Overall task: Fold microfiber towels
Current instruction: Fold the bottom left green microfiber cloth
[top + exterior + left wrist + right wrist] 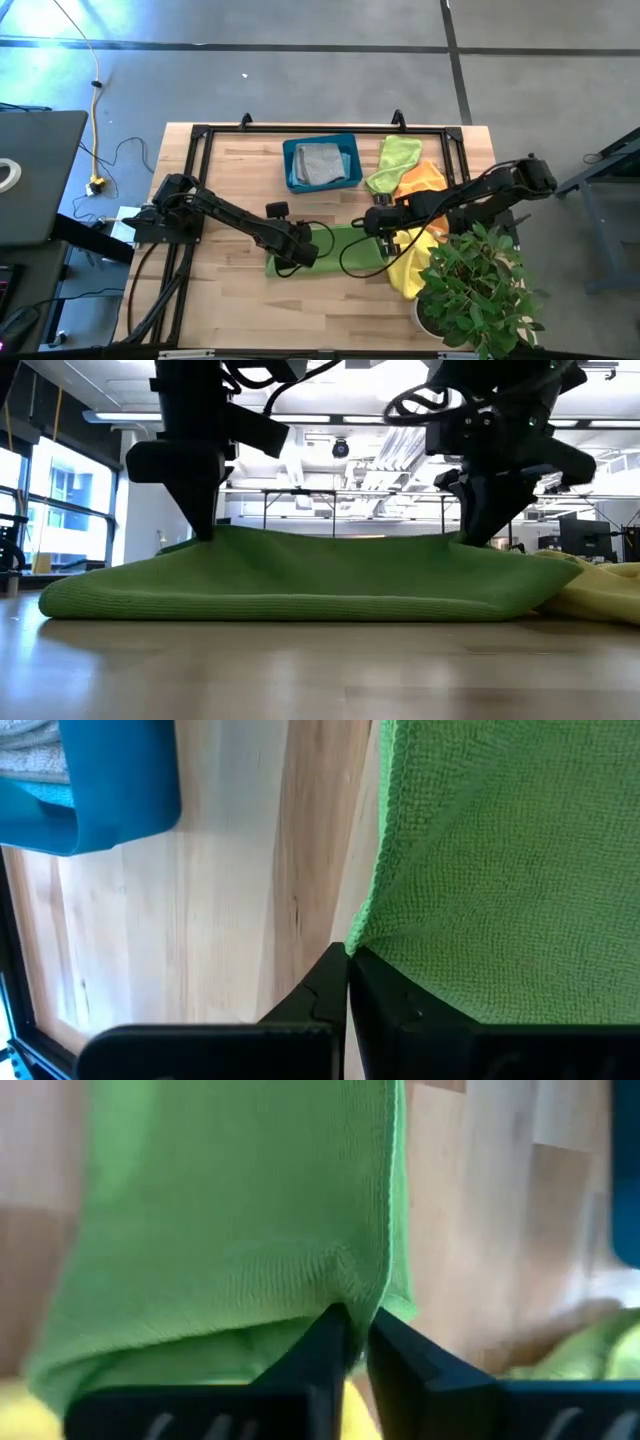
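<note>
**A:** Left hand (347,982)?

**B:** I see its fingers pressed tight together on the corner hem of the lime-green microfiber towel (335,248). The towel's held edge is raised off the pale wooden table (230,170), its lower part still resting there, front-centre between the two arms.

**A:** Right hand (358,1342)?

**B:** It's at the towel's opposite end, fingers either side of the hem with a narrow slit between them. The edge bunches right at the tips, so I'd say a light pinch on the cloth, though the wrist view is soft there. From the low view both hands come straight down onto the towel's top edge, one at each end.

**A:** Other towels?

**B:** A grey cloth (319,163) sits inside the teal plastic bin (292,170) at the back centre of the table. To the right of the bin I've got a second lime-green cloth (394,160), an orange cloth (424,177) just beside it, and a yellow cloth (410,268) touching the spread towel's right end. The leafy potted plant (475,290) stands at the front-right corner, overlapping the yellow one.
</note>
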Robot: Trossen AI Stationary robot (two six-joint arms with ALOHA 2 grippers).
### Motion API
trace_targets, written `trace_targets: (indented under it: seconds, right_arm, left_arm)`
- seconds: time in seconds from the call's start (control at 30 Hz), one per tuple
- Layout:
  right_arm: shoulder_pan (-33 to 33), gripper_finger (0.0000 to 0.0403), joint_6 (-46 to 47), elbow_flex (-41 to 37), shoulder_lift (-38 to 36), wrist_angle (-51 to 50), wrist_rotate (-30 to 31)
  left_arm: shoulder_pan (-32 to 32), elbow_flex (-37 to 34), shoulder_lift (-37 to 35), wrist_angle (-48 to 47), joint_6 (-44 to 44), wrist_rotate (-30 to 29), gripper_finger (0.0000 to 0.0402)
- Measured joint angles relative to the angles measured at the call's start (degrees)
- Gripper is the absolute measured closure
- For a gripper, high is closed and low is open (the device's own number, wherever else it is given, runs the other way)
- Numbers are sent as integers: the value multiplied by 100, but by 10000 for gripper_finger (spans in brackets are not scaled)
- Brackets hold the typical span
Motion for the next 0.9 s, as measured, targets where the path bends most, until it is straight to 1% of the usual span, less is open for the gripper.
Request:
trace_targets:
  seconds: [0.1,0.23,0.3,0.37,0.43,0.5,0.57,0.63,0.77,0.9]
  right_arm:
    - [8,330,-221,0,0,-118,338]
    - [8,279,-238,128,0,-503,847]
    - [8,261,18,281,0,-755,1046]
    - [8,250,517,451,0,-812,1004]
    - [10,246,1063,537,-2,-518,642]
    - [62,246,1458,536,-1,-123,318]
    - [164,248,1598,474,55,386,281]
    - [265,250,1624,338,136,694,315]
    - [408,253,1975,201,432,1279,319]
    - [458,254,2238,201,887,1557,317]
  left_arm:
    - [2,0,0,2,88,5,400]
    - [9,0,0,2,108,5,400]
    - [31,0,0,2,108,7,399]
    - [67,0,0,2,108,-2,396]
    - [91,0,0,0,112,-130,390]
    - [105,0,0,-24,112,-410,380]
    - [115,0,0,-37,127,-645,365]
    - [144,0,0,-45,128,-694,347]
    - [148,0,0,-158,125,-428,308]
    - [54,15,-2,-149,144,159,289]
